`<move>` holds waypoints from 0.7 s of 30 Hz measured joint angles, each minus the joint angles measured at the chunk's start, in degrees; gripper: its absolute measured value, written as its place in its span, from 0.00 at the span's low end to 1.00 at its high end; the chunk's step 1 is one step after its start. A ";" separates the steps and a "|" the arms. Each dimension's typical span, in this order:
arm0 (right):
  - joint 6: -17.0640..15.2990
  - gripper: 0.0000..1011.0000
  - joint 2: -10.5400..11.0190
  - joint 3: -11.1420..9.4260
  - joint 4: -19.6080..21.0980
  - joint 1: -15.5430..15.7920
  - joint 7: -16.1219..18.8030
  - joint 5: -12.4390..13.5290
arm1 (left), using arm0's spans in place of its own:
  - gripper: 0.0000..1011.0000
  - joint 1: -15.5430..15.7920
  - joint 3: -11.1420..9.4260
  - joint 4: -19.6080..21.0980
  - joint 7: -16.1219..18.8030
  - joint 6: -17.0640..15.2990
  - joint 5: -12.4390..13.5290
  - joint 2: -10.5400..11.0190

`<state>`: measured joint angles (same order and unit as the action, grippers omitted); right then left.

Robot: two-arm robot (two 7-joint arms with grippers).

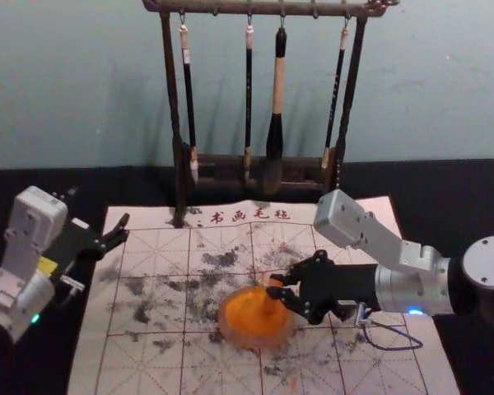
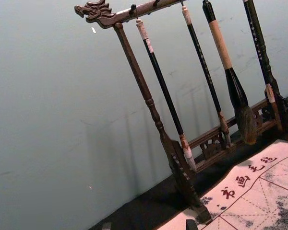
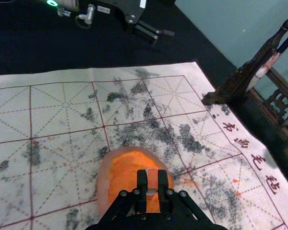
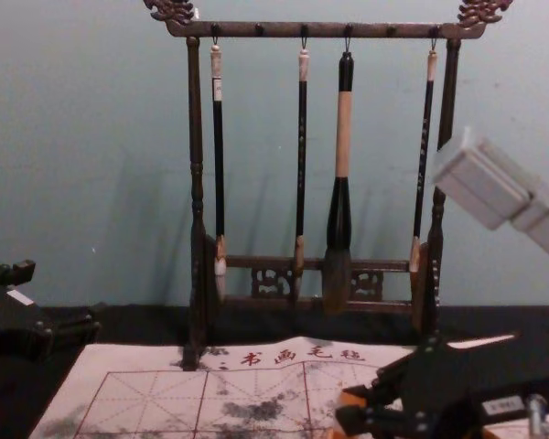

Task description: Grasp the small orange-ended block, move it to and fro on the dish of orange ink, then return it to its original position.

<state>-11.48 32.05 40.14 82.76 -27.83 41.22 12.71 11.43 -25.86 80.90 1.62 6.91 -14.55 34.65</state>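
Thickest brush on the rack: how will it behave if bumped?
Likely swings: the brush hangs from the rack by a loop. The handle is probably stiff, being straight and thick. The bristles should give, their hairs looking loose.

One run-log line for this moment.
right tool: shut on block | over orange ink dish, contact unclear | left tool: open, idle, by left edge of mat | block return: pending

Silver-grey arms (image 1: 399, 290), black fingers (image 1: 299, 271), thin looped cable (image 1: 395, 349).
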 joint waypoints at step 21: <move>-0.15 0.11 1.85 1.22 3.93 2.13 1.66 1.35 | 0.99 0.00 0.00 0.00 0.00 0.00 0.00 0.00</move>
<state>-11.64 33.90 41.36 86.69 -25.70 42.88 14.06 11.43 -25.86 80.90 1.62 6.91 -14.55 34.65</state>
